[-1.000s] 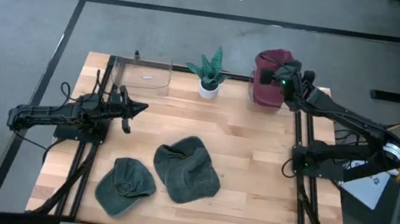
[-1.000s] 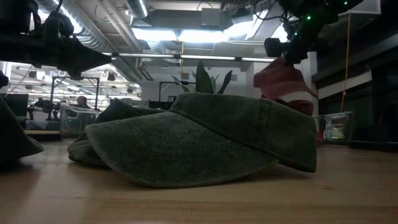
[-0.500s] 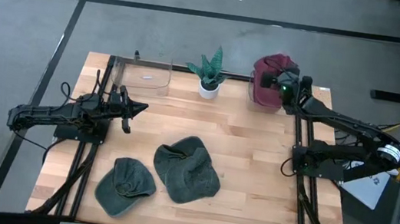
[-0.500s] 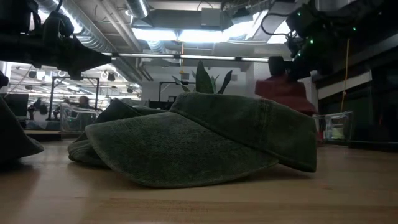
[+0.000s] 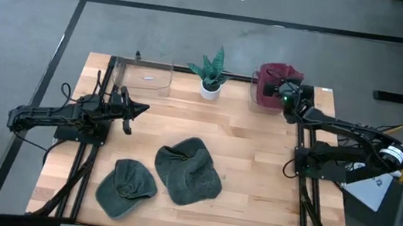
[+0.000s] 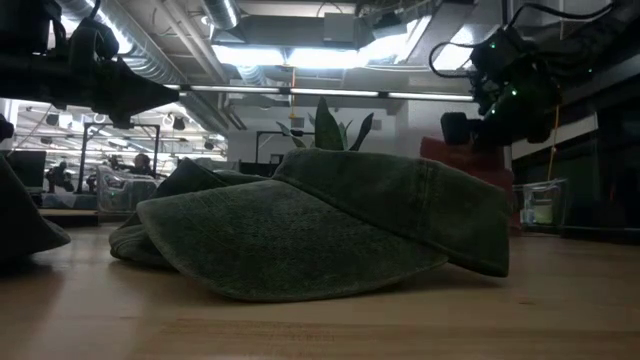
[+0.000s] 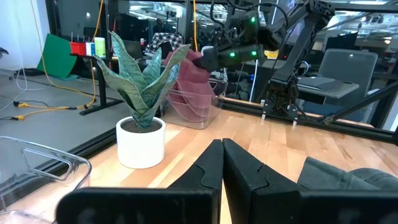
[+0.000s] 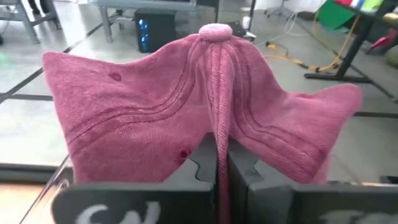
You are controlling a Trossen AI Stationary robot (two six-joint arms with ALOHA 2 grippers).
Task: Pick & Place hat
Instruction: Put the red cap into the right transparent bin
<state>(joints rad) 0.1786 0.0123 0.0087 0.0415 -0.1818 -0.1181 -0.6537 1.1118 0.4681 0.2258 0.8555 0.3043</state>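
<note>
A dark red hat [image 5: 272, 75] hangs from my right gripper [image 5: 274, 86] with its lower part inside a clear bin [image 5: 256, 98] at the table's far right corner; the gripper is shut on it. From the left wrist, the red hat [image 7: 186, 78] shows in that bin [image 7: 189, 112]. Two green hats lie flat on the wood: a larger one [image 5: 188, 171] near the middle and a smaller one [image 5: 125, 187] to its left. My left gripper [image 5: 140, 108] waits shut above the table's left side, touching nothing. My right gripper [image 8: 217, 149] pinches an upright fold of the red hat's crown [image 8: 217, 118] between its two fingers [image 8: 202, 163], a little below the top button [image 8: 216, 30]. The cloth spreads out to both sides of the fold. The hat's lower part is down in the clear bin.
A potted plant [image 5: 212, 75] stands at the far edge between the right bin and a second clear bin [image 5: 149, 76] at the far left. In the low view the large green hat [image 6: 330, 230] fills the foreground. Bare wood lies between the green hats and the plant.
My right gripper has come down and slightly toward the near-right, staying shut on the red hat. The hat has sunk from above the far right bin into it.
</note>
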